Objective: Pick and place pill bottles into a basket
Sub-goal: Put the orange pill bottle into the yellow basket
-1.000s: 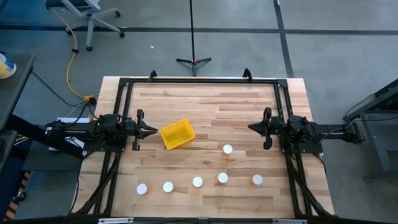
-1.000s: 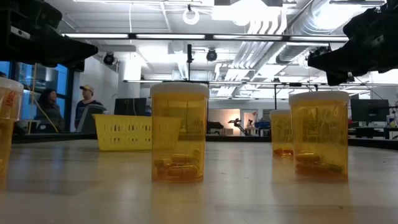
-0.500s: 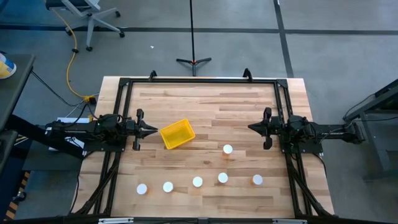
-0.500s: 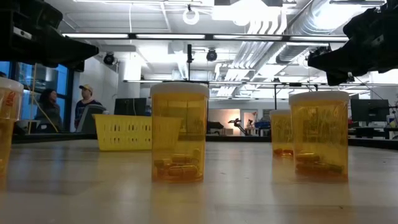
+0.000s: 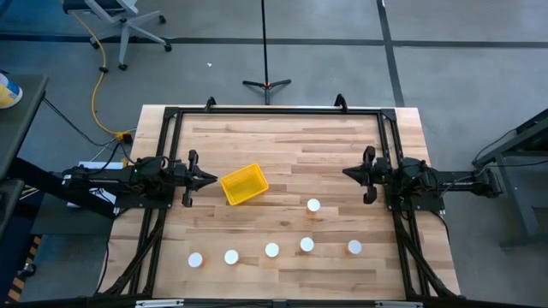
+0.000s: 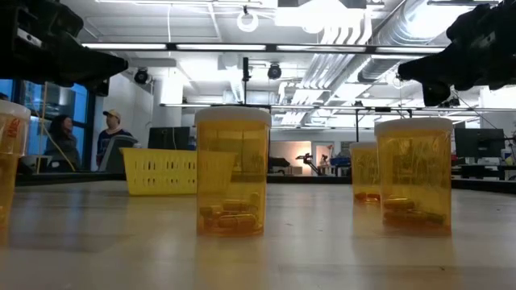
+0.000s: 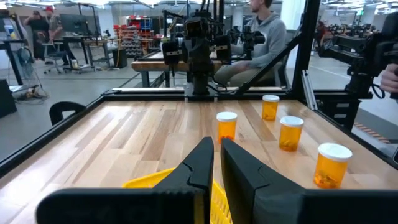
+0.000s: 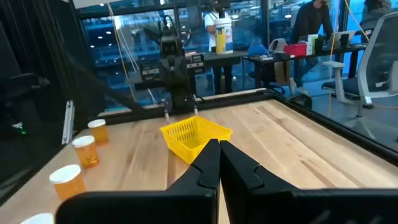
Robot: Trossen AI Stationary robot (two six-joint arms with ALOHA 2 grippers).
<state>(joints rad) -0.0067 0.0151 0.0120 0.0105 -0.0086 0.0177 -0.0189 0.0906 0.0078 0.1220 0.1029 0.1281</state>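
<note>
6 pill bottles (image 5: 271, 250) stand on the surface, none in the basket (image 5: 244, 185). Both end effectors, left (image 5: 214, 179) and right (image 5: 346, 174), are closed, empty. Bottles look light, rigid, slick; grip the body below the cap.

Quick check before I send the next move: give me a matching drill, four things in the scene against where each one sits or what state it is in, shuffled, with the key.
Things
1. small bright yellow rectangular plastic basket
2. lone white-capped amber pill bottle
3. left gripper
4. right gripper

Places or states
A. shut, at the table's right side, pointing toward the middle
B. empty, turned askew, just off the left gripper's tip
C. nearly shut, holding nothing, at the table's left side
D. standing upright, apart from the row of five along the near edge

Pairs: 1-B, 2-D, 3-C, 4-A
</note>
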